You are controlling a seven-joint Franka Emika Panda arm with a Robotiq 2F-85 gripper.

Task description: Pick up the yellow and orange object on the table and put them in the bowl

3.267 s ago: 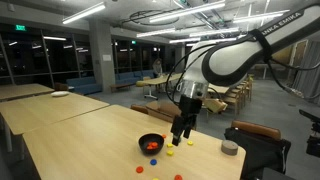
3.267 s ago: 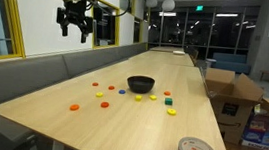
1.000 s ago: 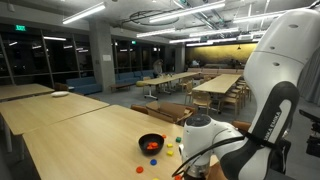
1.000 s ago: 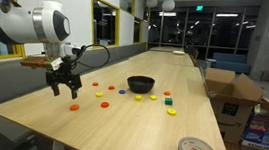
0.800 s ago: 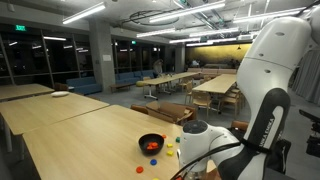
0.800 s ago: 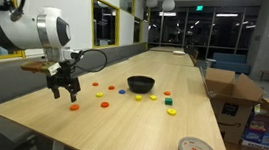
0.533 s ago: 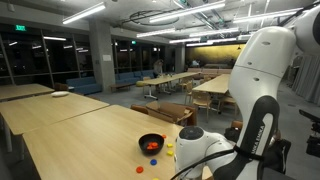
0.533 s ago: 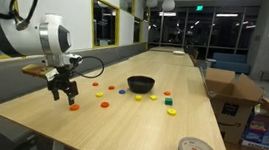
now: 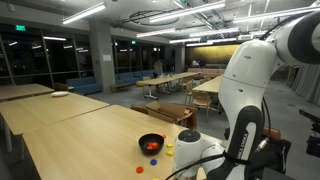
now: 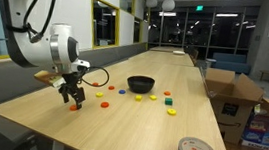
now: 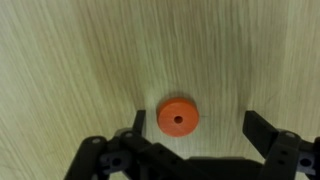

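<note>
**Gripper poised over one orange piece; this piece not lifted yet.**

In an exterior view the gripper's fingers are out of frame. The bowl [image 9: 150, 143] stands on the tabletop [image 9: 80, 130] with a reddish spot inside it. In an exterior view the gripper [image 10: 74, 100] hangs low, well apart from the bowl [image 10: 140, 84], just above an orange piece [image 10: 73, 107]. More orange pieces lie between it and the bowl, and a yellow piece [image 10: 172, 112] lies in front of the bowl. In the wrist view the jaws stand wide and empty, with the orange piece [image 11: 178, 117] flat on the tabletop between the fingers [image 11: 138, 122]. The task appears to be partly done, with closing, lifting and the next carry to the bowl left to do.
</note>
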